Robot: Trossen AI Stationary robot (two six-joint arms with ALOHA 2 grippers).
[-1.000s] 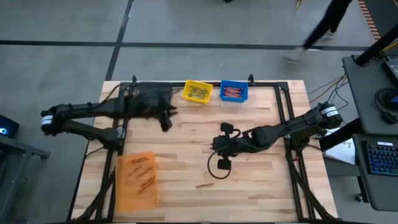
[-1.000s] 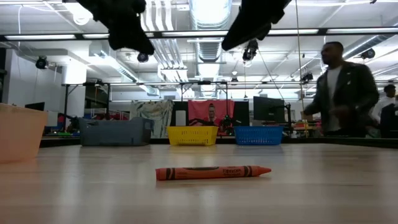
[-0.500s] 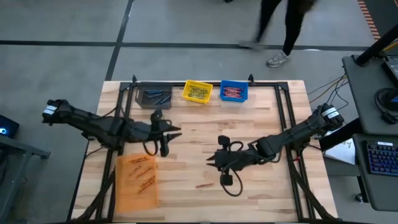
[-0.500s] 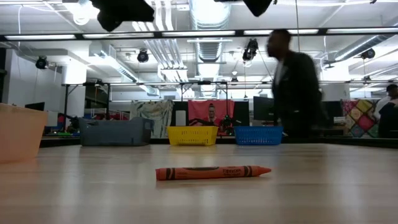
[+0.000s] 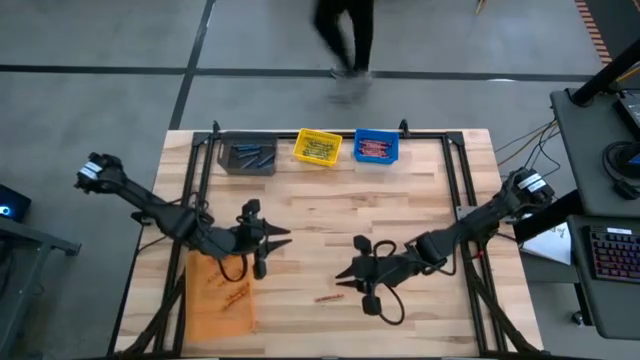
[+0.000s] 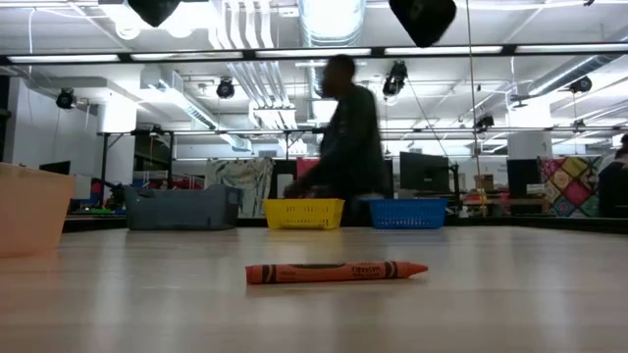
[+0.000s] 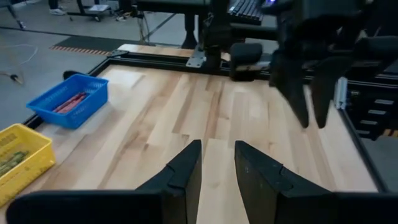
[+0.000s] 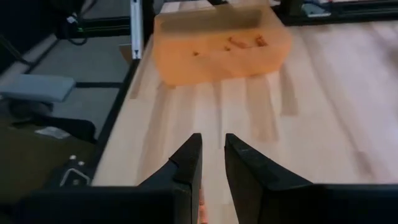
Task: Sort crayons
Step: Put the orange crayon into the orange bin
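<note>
One orange crayon (image 5: 328, 297) lies flat on the wooden table near its front edge; in the low view the crayon (image 6: 336, 272) lies crosswise. My right gripper (image 5: 341, 273) hovers above the table just far and right of it, pointing toward the table's left at the orange bin (image 8: 217, 43). It is open by a narrow gap (image 8: 212, 138) with nothing between the fingers. My left gripper (image 5: 283, 237) hovers by the orange bin's far right corner, pointing right. It is also narrowly open (image 7: 217, 144) and empty.
The orange bin (image 5: 218, 300), with a few crayons in it, stands at the near left. A grey bin (image 5: 248, 157), a yellow bin (image 5: 318, 147) and a blue bin (image 5: 376, 147) line the far edge. A person (image 6: 348, 137) walks past behind the table.
My left gripper has swung from the grey bin at the far edge toward the near edge, to beside the orange bin. My right gripper has gone toward the near edge, closer to the lying crayon. The crayon has kept still. The person has walked leftward behind the table.
</note>
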